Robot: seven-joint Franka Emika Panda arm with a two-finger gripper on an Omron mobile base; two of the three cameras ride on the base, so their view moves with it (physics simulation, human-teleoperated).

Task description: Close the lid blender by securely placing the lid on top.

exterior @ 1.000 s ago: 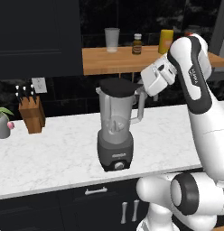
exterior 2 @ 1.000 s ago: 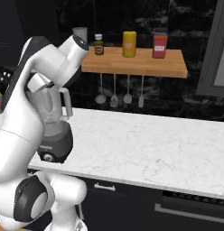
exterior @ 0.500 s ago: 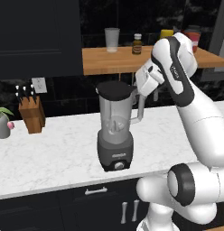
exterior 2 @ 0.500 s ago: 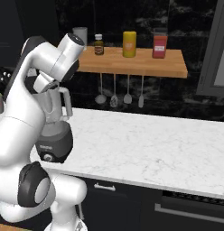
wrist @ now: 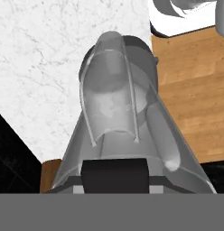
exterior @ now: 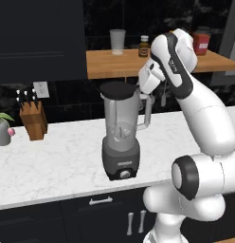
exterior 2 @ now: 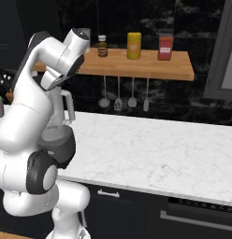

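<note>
A: Where is the lid (exterior: 118, 88) found?
B: It is seen held by the claw just over the mouth of the blender (exterior: 121, 134), a black disc not yet seated on the jar's top. In the hand view a black tab of the lid (wrist: 114, 175) is seen at the near edge of the jar (wrist: 118, 131).

A: And what is held in the jar?
B: Nothing can be made out inside the translucent grey jar except the blade hub at its bottom. The jar is seated on a dark grey base with a round front knob (exterior: 122, 174), and the whole is stood on the white marble worktop (exterior: 58, 161).

A: How is the claw placed?
B: The claw (exterior: 139, 90) is seen at the lid's right edge, just above the jar handle. Its fingers are held well apart, around the lid's black tab.

A: What is set around it?
B: A knife block (exterior: 33, 117) and a small potted plant (exterior: 3, 130) are stood at the left of the worktop. On the wooden shelf (exterior: 105, 64) behind, a clear glass cup (exterior: 117, 42), a small brown bottle (exterior: 144, 46) and a red canister (exterior: 201, 40) are lined up; a yellow canister (exterior 2: 134, 45) is seen between the last two. Utensils (exterior 2: 125, 94) are hung beneath the shelf. The robot's white arm (exterior: 185, 80) is arched over the blender's right side.
</note>
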